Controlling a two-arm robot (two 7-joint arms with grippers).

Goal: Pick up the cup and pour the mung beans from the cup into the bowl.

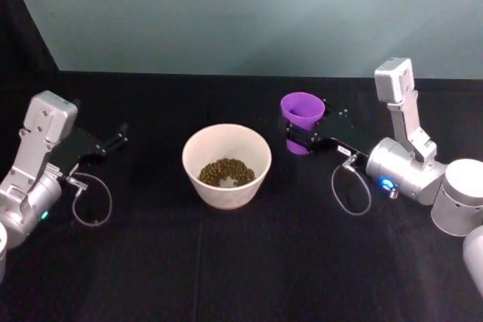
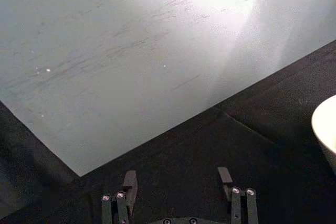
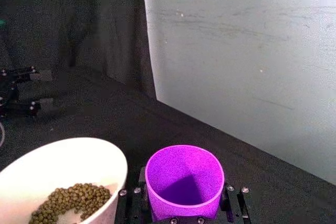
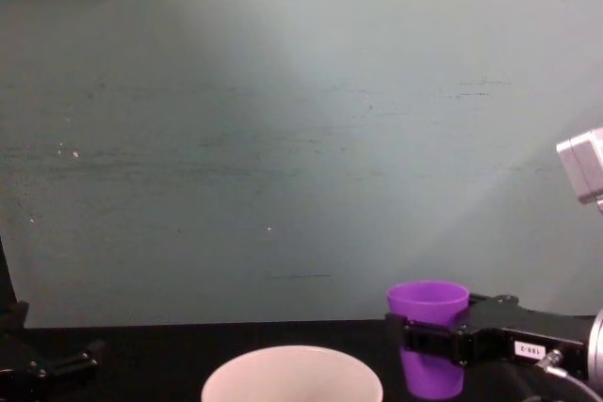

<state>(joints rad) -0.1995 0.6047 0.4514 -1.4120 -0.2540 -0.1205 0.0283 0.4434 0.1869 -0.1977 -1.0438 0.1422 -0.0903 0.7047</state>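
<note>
The purple cup stands upright to the right of the bowl, and my right gripper is shut on its middle. From the right wrist view the cup looks empty inside, with black fingers pressed against both sides. The chest view shows the same hold on the cup by the right gripper. The pale bowl sits at the table's middle with the mung beans heaped in its bottom; they show too as mung beans. My left gripper rests open, left of the bowl and apart from it.
A black cloth covers the table, and a pale green wall rises behind it. The bowl's rim edges into the left wrist view, beyond my open left gripper. Loose cables hang by each wrist.
</note>
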